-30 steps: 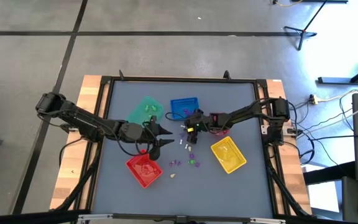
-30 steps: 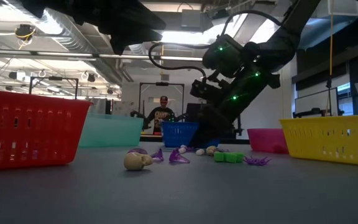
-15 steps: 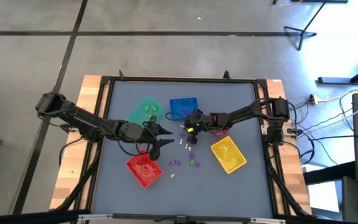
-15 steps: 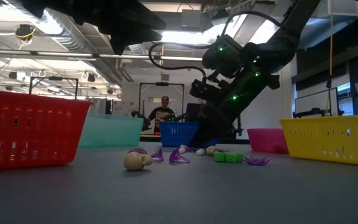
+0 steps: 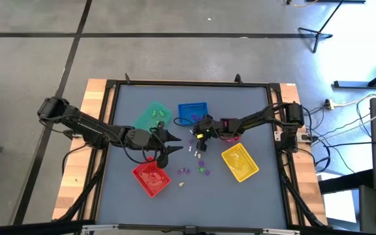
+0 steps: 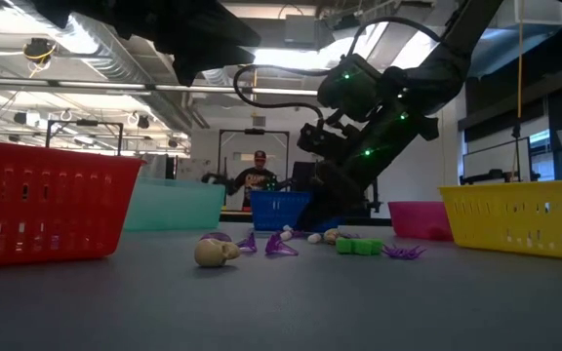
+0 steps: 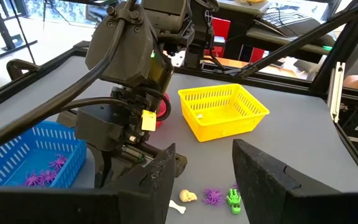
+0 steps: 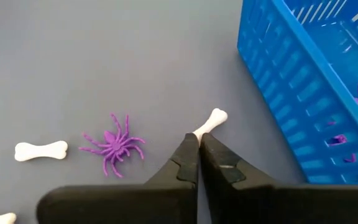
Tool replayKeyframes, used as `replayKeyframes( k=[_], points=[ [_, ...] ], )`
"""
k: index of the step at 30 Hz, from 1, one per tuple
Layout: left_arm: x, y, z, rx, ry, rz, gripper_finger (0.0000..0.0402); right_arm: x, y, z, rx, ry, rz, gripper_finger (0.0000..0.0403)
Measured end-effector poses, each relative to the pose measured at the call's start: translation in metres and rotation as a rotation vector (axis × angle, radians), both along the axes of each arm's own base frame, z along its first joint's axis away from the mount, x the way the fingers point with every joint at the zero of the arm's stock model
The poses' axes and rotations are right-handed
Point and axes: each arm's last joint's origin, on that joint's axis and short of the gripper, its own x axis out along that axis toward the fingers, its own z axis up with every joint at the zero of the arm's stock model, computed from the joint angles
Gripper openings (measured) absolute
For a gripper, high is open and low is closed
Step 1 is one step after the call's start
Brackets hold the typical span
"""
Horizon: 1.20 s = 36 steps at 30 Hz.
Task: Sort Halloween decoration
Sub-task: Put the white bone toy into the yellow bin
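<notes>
R gripper (image 8: 199, 155) shut, empty, at white bone (image 8: 211, 121) by blue tray (image 8: 303, 93); purple spider (image 8: 113, 146) beside. L gripper (image 7: 201, 165) open.

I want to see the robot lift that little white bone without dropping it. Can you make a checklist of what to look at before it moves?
1. Right gripper shut on the white bone, next to the blue tray: not ok; nothing sits between the tips, the bone lies just beyond them.
2. Grip firm enough to lift: cannot tell.
3. Purple spider clear of the gripper: ok, it lies apart, beside it.
4. Second white bone out of the way: ok, farther off on the table.
5. Left gripper open and holding nothing, waiting near the red tray: ok.
6. Yellow tray has room: ok, nearly empty.
</notes>
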Motion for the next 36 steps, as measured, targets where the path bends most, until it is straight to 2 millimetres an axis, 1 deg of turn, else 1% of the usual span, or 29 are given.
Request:
replayKeyframes(
  k=[13,16,22,25,28,36],
  points=[
    [0.0000,-0.0001,0.0000,0.000,0.000,-0.001,0.0144,-0.0003,0.0002,-0.0002,0.025,-0.001,-0.024,0.0008],
    [0.0000,-0.0001,0.0000,0.000,0.000,-0.001,0.0144,-0.0005,0.0002,-0.0004,0.041,-0.002,-0.041,0.0029],
    [0.0000,-0.0001,0.0000,0.000,0.000,-0.001,0.0144,-0.0007,0.0002,-0.0006,0.049,-0.001,-0.049,0.0095],
    [0.0000,-0.0001,0.0000,0.000,0.000,-0.001,0.0143,-0.0003,0.0002,-0.0002,0.087,-0.015,-0.089,0.0114],
    [0.0000,-0.0001,0.0000,0.000,0.000,-0.001,0.0143,-0.0002,0.0002,-0.0001,0.135,-0.027,-0.138,0.0121],
    [0.0000,-0.0001,0.0000,0.000,0.000,-0.001,0.0143,-0.0002,-0.0006,0.0001,0.202,-0.051,-0.244,0.0121]
  ],
)
